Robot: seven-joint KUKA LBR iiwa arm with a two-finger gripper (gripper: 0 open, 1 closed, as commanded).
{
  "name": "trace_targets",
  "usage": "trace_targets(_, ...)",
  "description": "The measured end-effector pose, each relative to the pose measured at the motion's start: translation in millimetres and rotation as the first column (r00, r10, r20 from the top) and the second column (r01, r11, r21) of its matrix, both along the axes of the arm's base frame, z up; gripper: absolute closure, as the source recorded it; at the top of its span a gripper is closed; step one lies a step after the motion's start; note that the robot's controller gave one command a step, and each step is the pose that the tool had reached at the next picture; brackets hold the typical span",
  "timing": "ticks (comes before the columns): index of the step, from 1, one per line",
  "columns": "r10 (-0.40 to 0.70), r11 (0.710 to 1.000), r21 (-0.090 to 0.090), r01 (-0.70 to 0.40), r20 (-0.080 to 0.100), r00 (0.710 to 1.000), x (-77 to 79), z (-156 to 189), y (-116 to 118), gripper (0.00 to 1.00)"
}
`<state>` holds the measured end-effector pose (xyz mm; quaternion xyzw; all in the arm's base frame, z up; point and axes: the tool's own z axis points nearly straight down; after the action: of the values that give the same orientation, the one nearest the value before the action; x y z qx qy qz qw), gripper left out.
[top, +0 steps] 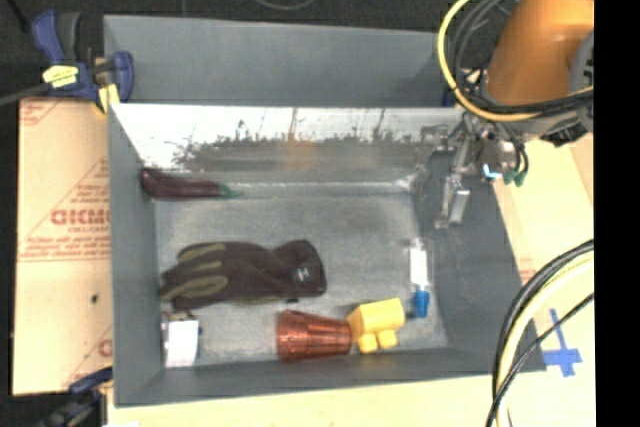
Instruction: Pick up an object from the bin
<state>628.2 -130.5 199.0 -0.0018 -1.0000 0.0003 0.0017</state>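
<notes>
Hovering the gripper (pixel 455 195) over the far right corner of the grey bin (pixel 280 65), close against the right wall and clear of the floor. Carrying nothing that can be seen (and giving no way of telling how wide it is standing).

Judging by the layout, working through the opening step: nothing lifted yet, everything lying loose on the floor. Hanging nearest to a white tube with a blue cap (pixel 419 281), which is resting toward the near side along the right wall. Passing well apart from the rest: a yellow block (pixel 377 325) touching the base of a copper-coloured cup (pixel 312 335) tipped on its side at the near wall, a dark glove (pixel 245 273) spread flat in the middle, a small white box (pixel 181 340) in the near left corner, and a dark maroon stick (pixel 180 185) at the far left.

Calling next, probably, for a shift toward the near side, lining up over the tube, then descending without scraping the right wall.

Showing no readable writing inside the bin: only a pale mark on the glove's cuff, too small to make out, and possibly a label on the tube, equally illegible.
</notes>
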Motion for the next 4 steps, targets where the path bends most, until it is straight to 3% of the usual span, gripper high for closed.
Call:
trace_targets(1,0.002,1.0,-0.001,-0.002,0.008,1.0,1.5,5.2,0.4,0.0)
trace_targets(2,0.001,1.0,-0.005,-0.001,0.016,1.0,-11.2,-26.9,28.6,0.0)
trace_targets(3,-0.016,1.0,0.002,0.016,0.013,1.0,-22.2,-82.7,51.6,0.0)
trace_targets(4,-0.008,1.0,-0.004,0.008,0.0,1.0,-37.5,-100.0,83.5,0.0)
